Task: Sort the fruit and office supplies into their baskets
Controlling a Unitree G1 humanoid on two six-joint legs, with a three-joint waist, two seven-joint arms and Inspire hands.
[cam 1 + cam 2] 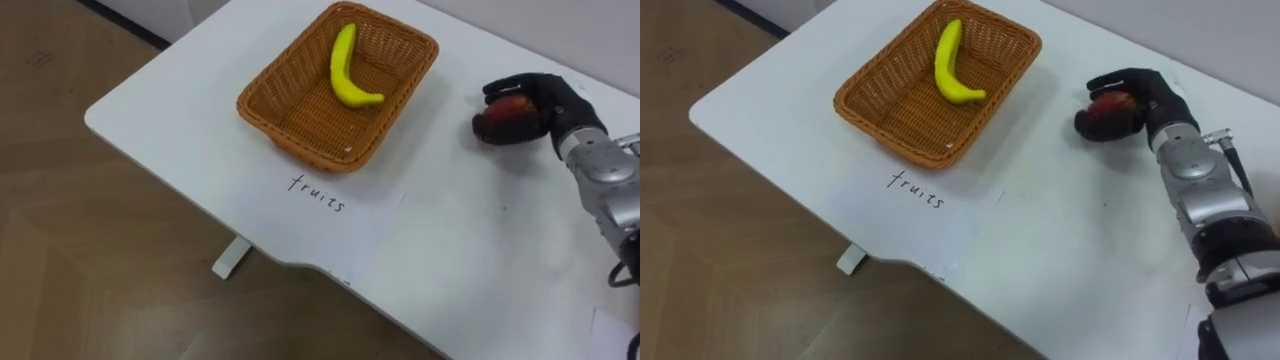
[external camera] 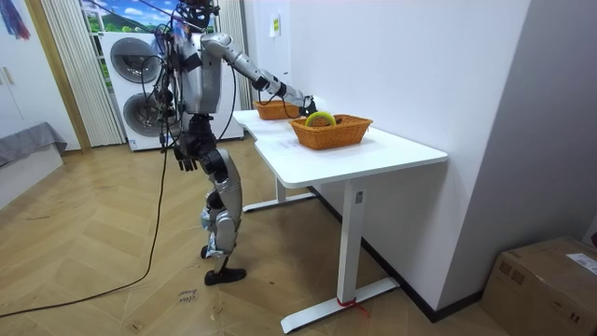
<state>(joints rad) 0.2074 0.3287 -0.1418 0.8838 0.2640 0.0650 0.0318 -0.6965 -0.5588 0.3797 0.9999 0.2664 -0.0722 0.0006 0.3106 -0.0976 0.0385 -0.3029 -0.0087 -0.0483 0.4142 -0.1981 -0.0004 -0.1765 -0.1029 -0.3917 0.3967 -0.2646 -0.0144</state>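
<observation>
Left eye view: the right hand (image 1: 550,100) has its fingers curled round a red apple (image 1: 503,120), low over the white table (image 1: 450,260); I cannot tell if the apple touches it. To the left of this hand, near but apart, stands the basket (image 1: 300,108) with a banana (image 1: 342,75) inside. In the room view the left hand (image 2: 187,161) hangs beside the hip.

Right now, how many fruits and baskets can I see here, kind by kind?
Banana: 1, lying in the labelled basket.
Apple: 1, red, between the right hand's closing fingers.
Baskets: 2, counting the second basket farther along the table in the room view.
Total: 4.
</observation>
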